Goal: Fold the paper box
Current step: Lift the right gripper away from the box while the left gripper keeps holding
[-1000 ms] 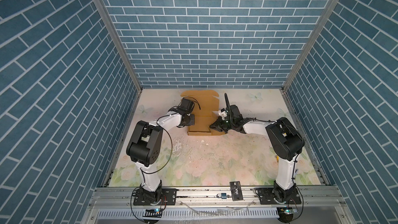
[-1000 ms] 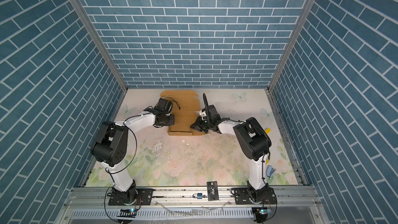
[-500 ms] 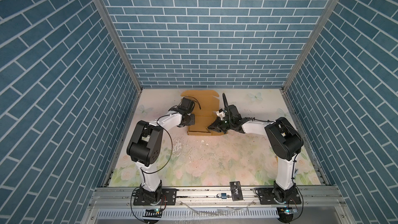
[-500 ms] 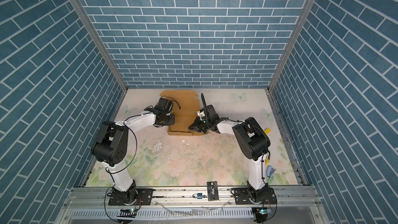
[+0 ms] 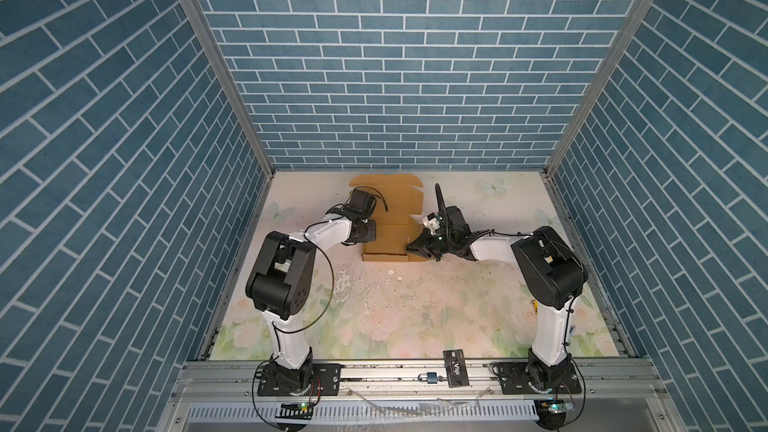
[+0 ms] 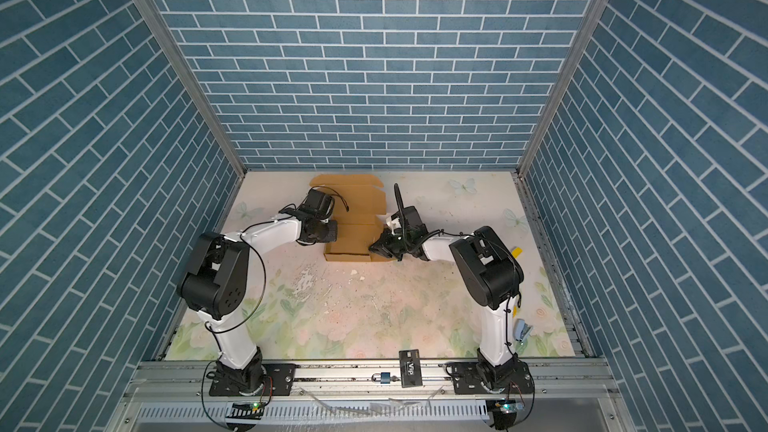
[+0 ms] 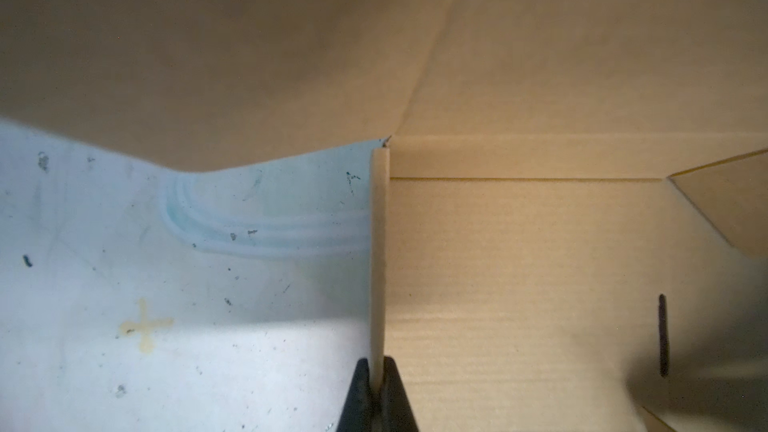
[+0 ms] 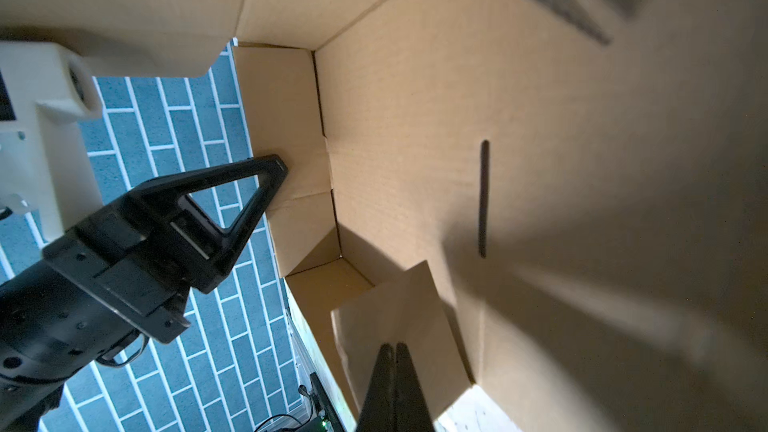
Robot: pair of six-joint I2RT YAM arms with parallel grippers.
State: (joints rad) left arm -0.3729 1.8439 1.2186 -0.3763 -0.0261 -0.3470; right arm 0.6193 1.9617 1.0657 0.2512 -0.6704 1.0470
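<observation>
Gripping the paper box (image 5: 390, 238) wall, left tool (image 7: 376, 376) is clamped; right tool (image 8: 395, 351), closed empty, touches a flap (image 8: 390, 305).

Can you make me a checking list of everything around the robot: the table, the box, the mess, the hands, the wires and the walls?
Surface: flowery mat, scuffed, with white bits scattered in the middle.
Job's things: cardboard box, partly folded, at the far middle of the mat; its lid stands raised at the box's back side.
Clutter: black card and small padlock on the front rail; yellow thing and blue clip on the mat's right side.
Grippers: left gripper shut, pinching the box's side wall; right gripper shut, tips at a small flap inside the box.
Cables: black cables loop along both arms.
Surroundings: blue brick walls on three sides.
</observation>
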